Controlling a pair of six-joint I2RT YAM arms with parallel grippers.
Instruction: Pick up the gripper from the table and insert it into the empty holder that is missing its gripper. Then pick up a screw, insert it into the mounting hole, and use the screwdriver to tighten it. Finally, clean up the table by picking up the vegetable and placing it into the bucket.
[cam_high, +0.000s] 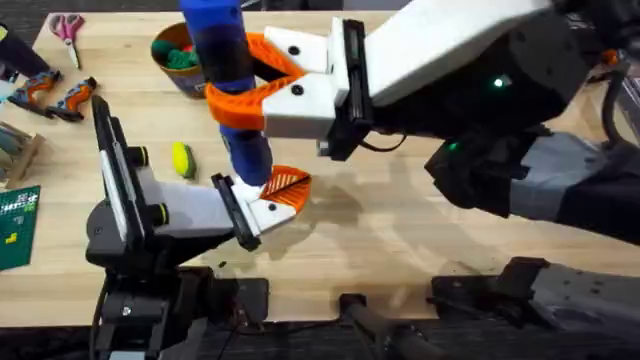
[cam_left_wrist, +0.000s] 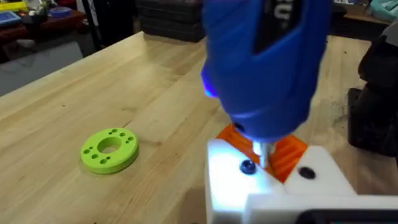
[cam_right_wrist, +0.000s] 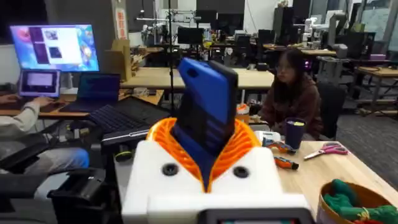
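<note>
The screwdriver (cam_high: 228, 75) is gripped upright by the right tool (cam_high: 255, 95), whose orange pads are closed around the blue body. Its thin bit is set down onto a screw hole in the white holder (cam_left_wrist: 249, 186), beside the orange gripper (cam_high: 287, 186). The holder is part of the left tool (cam_high: 262, 205). The vegetable (cam_high: 182, 159) lies on the tabletop (cam_high: 400, 220), and the bucket (cam_high: 178, 55) is seen behind it.

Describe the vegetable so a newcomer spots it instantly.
Start at the left arm on the wooden table. The vegetable lies on the bare wood just right of that arm, in front of the bucket. It is a small yellow-green oval, not the bucket's darker green toys.
</note>
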